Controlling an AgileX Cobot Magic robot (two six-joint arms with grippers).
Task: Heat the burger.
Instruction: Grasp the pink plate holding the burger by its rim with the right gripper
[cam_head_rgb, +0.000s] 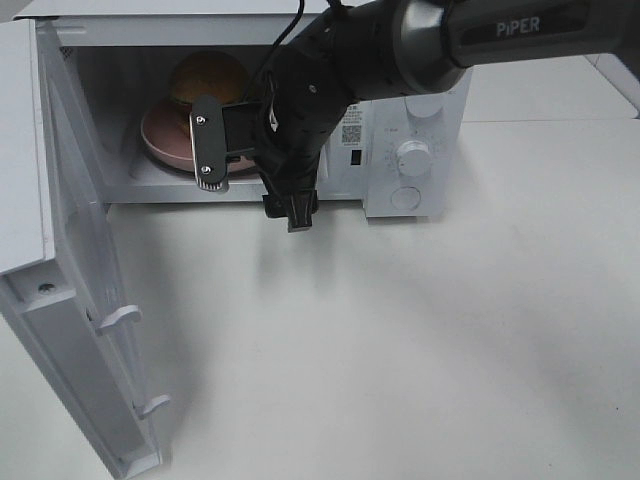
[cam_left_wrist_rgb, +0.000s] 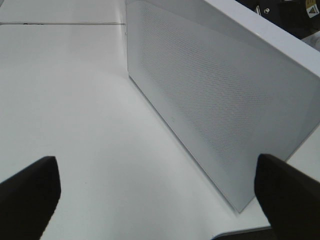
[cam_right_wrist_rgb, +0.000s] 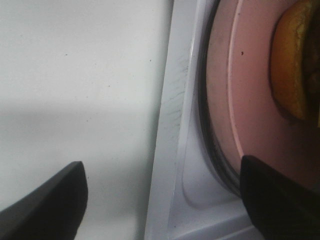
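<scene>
The burger (cam_head_rgb: 208, 78) sits on a round pink plate (cam_head_rgb: 160, 135) inside the open microwave (cam_head_rgb: 420, 110). My right gripper (cam_head_rgb: 235, 150) reaches across from the upper right and hovers at the oven's front opening, just in front of the plate. In the right wrist view the right gripper (cam_right_wrist_rgb: 162, 200) is open with nothing held. One of its fingertips (cam_right_wrist_rgb: 47, 202) is over the table and the other is by the pink plate (cam_right_wrist_rgb: 250, 75), with the burger (cam_right_wrist_rgb: 295, 65) at the frame's edge. My left gripper (cam_left_wrist_rgb: 157, 200) is open and empty beside the door's mesh panel (cam_left_wrist_rgb: 215, 95).
The microwave door (cam_head_rgb: 80, 300) stands swung wide open at the left, reaching toward the table's front edge. The control panel with a round knob (cam_head_rgb: 413, 157) is right of the cavity. The oven's white front sill (cam_right_wrist_rgb: 175, 150) lies under the right gripper.
</scene>
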